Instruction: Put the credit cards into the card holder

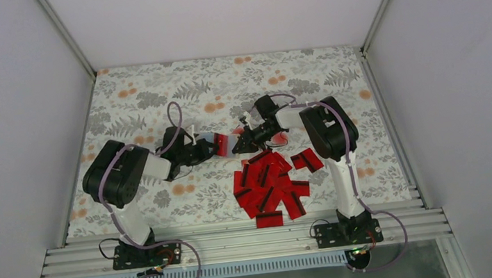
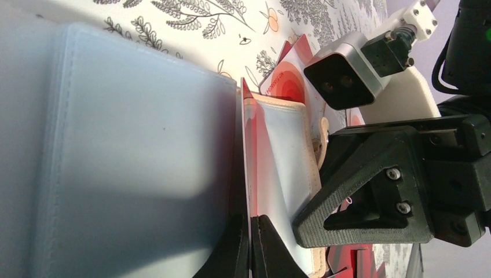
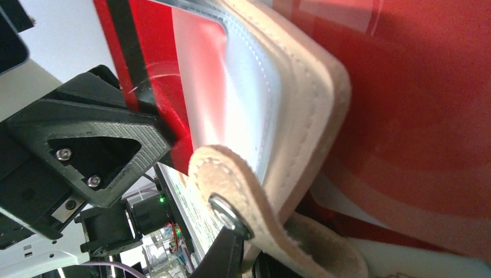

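The left gripper (image 2: pixel 250 233), at the bottom edge of its own wrist view, has its two fingers pressed nearly together on a thin edge of a red credit card. The right gripper (image 3: pixel 245 258), low in its wrist view, is likewise closed. It pinches the holder's tan strap (image 3: pixel 231 185), which carries a round metal snap.

In the overhead view the two grippers meet nose to nose just above the middle of the frame. The holder lies between them, resting on the cloth (image 1: pixel 154 93).

Seen close, the holder is a flat pouch with a stitched tan-beige border and a thick rounded edge. It has clear, pale bluish plastic sleeves; one broad sleeve fills the left half of the left wrist view. A red card (image 3: pixel 155 75) with a black stripe lies against a clear sleeve at the upper left of the right wrist view, its red showing through the plastic. In the left wrist view a pale-faced card (image 2: pixel 288 82) with red rings shows just above the holder's upper edge. I cannot tell whether it sits in a pocket.

The rest of the credit cards (image 1: pixel 269 182) lie in a loose overlapping red heap on the cloth. The heap is right of centre and below the grippers, in front of the right arm, with one card a little apart at its right.
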`<state>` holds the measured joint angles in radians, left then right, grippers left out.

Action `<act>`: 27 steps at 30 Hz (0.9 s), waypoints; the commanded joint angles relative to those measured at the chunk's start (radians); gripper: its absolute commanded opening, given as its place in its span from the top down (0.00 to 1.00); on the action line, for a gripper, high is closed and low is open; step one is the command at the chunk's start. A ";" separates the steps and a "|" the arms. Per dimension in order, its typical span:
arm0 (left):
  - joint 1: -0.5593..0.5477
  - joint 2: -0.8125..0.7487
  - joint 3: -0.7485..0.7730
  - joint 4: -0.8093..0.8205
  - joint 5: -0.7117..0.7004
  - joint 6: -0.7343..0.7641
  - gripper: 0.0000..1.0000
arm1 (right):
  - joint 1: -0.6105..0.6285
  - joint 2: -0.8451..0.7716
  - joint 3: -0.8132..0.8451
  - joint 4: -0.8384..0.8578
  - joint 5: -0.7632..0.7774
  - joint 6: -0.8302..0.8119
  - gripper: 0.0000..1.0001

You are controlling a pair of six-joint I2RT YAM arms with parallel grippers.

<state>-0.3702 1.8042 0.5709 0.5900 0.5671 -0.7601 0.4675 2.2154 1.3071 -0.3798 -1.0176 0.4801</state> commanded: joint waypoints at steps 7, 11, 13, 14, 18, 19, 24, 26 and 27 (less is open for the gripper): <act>0.010 0.064 0.011 0.060 0.081 -0.059 0.97 | 0.042 0.132 -0.033 -0.075 0.165 0.012 0.96; 0.009 0.043 0.071 -0.130 0.041 0.027 0.92 | 0.040 0.126 0.001 -0.120 0.194 -0.018 0.93; 0.009 0.034 0.093 -0.205 0.021 0.060 0.89 | 0.038 0.114 0.010 -0.133 0.208 -0.028 0.88; 0.009 0.030 0.098 -0.227 0.018 0.071 0.87 | 0.038 0.107 0.014 -0.139 0.215 -0.032 0.84; 0.008 0.022 0.124 -0.328 0.003 0.111 0.80 | 0.035 0.086 0.037 -0.173 0.245 -0.049 0.71; 0.009 0.019 0.133 -0.351 -0.002 0.123 0.79 | 0.035 0.079 0.043 -0.183 0.257 -0.052 0.68; 0.008 -0.008 0.183 -0.500 -0.039 0.175 0.66 | 0.026 0.033 0.051 -0.218 0.316 -0.060 0.60; 0.008 -0.022 0.209 -0.572 -0.063 0.197 0.59 | 0.021 0.015 0.049 -0.227 0.336 -0.059 0.59; 0.008 -0.030 0.218 -0.595 -0.070 0.205 0.56 | 0.021 0.008 0.050 -0.232 0.346 -0.060 0.58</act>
<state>-0.3660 1.7996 0.7609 0.2104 0.5846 -0.6277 0.4911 2.1967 1.3922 -0.4976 -0.9562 0.4324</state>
